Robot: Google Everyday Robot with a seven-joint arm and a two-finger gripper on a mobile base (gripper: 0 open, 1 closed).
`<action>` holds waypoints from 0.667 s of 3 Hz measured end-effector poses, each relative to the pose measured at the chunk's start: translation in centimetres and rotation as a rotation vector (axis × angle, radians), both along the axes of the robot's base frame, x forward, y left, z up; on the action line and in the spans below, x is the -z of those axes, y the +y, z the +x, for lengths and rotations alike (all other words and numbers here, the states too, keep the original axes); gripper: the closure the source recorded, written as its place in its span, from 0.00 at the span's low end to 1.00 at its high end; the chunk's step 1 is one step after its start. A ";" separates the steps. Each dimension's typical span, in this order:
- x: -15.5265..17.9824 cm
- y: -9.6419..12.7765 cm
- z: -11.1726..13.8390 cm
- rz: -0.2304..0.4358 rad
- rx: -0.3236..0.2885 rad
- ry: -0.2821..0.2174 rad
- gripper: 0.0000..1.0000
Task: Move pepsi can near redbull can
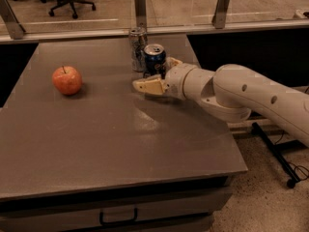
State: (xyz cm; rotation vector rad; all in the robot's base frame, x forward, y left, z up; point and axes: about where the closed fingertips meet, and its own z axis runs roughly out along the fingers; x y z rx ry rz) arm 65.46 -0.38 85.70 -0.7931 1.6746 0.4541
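The pepsi can [154, 58], dark blue with a silver top, stands upright at the far edge of the grey table [96, 144]. The redbull can [138, 46], slim and silver-grey, stands just behind and to the left of it, almost touching. My gripper [159, 74] reaches in from the right on a thick white arm [241, 93] and sits right at the pepsi can, around its lower right side. The lower part of the pepsi can is hidden by the gripper.
A red apple [67, 80] lies on the left part of the table. A glass barrier with metal posts [140, 6] runs along the table's far edge. The table's right edge drops to the floor beneath my arm.
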 end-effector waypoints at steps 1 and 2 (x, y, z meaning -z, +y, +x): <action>-2.2 -3.7 -5.8 -0.021 0.057 0.003 0.00; -2.2 -3.7 -5.8 -0.021 0.057 0.003 0.00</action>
